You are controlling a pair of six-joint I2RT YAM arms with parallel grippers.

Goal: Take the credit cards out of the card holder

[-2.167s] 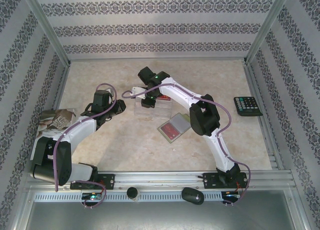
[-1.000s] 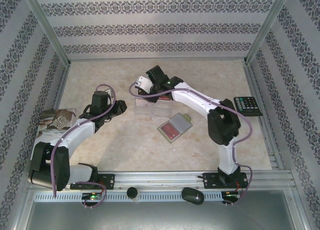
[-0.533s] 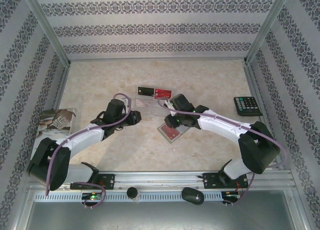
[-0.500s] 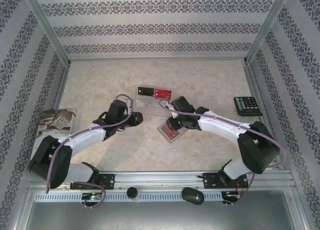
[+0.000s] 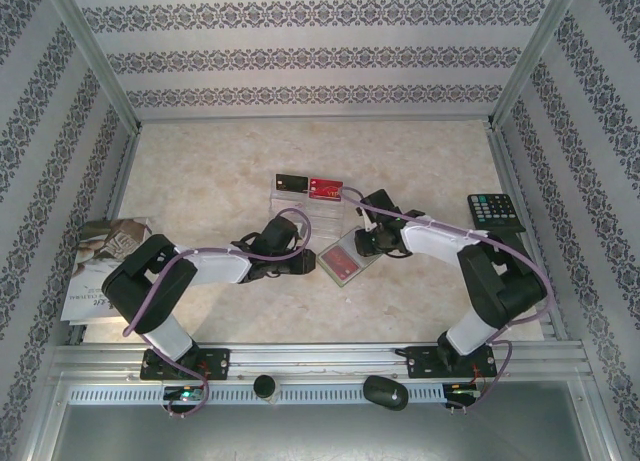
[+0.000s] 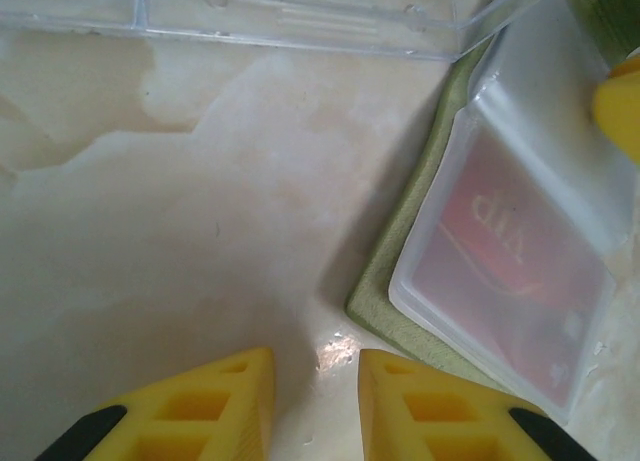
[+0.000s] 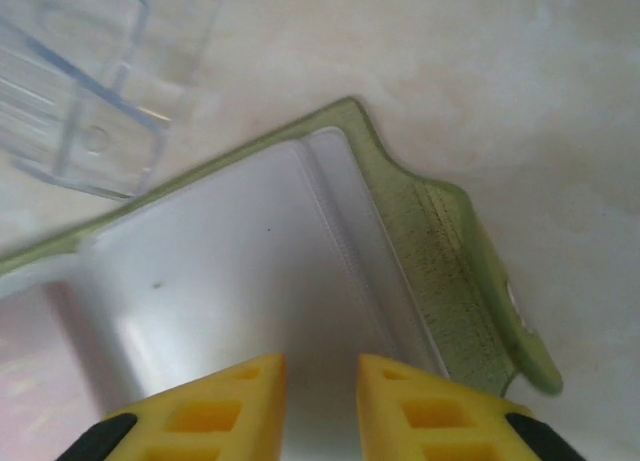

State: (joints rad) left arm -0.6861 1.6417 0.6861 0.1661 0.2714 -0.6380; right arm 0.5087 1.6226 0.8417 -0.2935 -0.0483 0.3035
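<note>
Fingers [image 6: 235, 406] of the left gripper [image 6: 313, 411] are slightly spread with nothing between them. They sit low over the bare table [image 5: 200, 161], just left of the card holder [image 6: 395, 281]. The right gripper [image 7: 320, 396] has its fingers equally parted and empty, poised over the pale grey inner sleeve at the holder's right end. One of its yellow tips also shows at the upper right of the left wrist view.

The card holder lies open and flat at mid-table, between the two grippers. A sleeved red card [image 6: 505, 271] is visible through a translucent pocket. Just beyond the holder on the far side is a clear plastic case [image 5: 305, 219]. In its far row, a black card [image 5: 289, 184] and a red card [image 5: 326, 189] lie side by side.

About two seconds ago the right gripper was at that far spot, and the left gripper was a little to the left, near the clear case. Both arms have since converged on the holder.

Two cards appear to be out and at least one remains, so the task is judged partly done. The next step is likely bracing the holder with one gripper while the other extracts the sleeved card.
</note>
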